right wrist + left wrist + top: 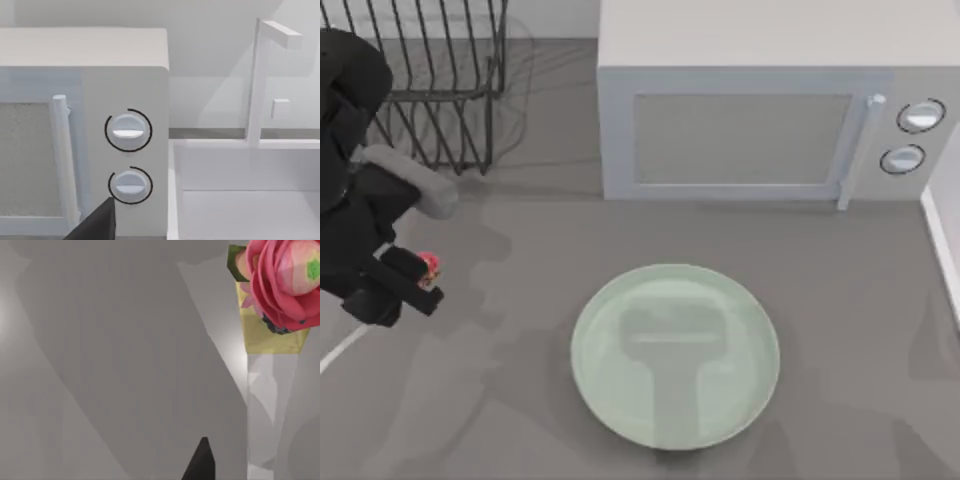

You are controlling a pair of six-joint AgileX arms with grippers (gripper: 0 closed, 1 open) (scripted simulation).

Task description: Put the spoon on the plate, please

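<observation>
Spoon (pixel 427 266): red-pink knob visible at the left tool (pixel 418 281), near the desk's left edge; a thin white line (pixel 342 348) runs below the arm toward the left edge, probably its handle or bowl end; left wrist view shows the knob (pixel 285 280) close up, petal-like, above a pale shaft; spoon looks held, left tool clenched on it near the knob end, judged from top view, contact itself not clearly seen.

Plate (pixel 675 355): pale green, bare, centre-front of desk (pixel 840 300), well apart from the spoon.

Right tool (pixel 95 225): a dark tip in its wrist view, facing the microwave (pixel 770 110) dials; open or closed, cannot tell.

Wire rack (pixel 440 80) back left.

Risks: grip near one end, so the spoon may pivot or slip in transit; long carry; early release would miss the rim.
</observation>
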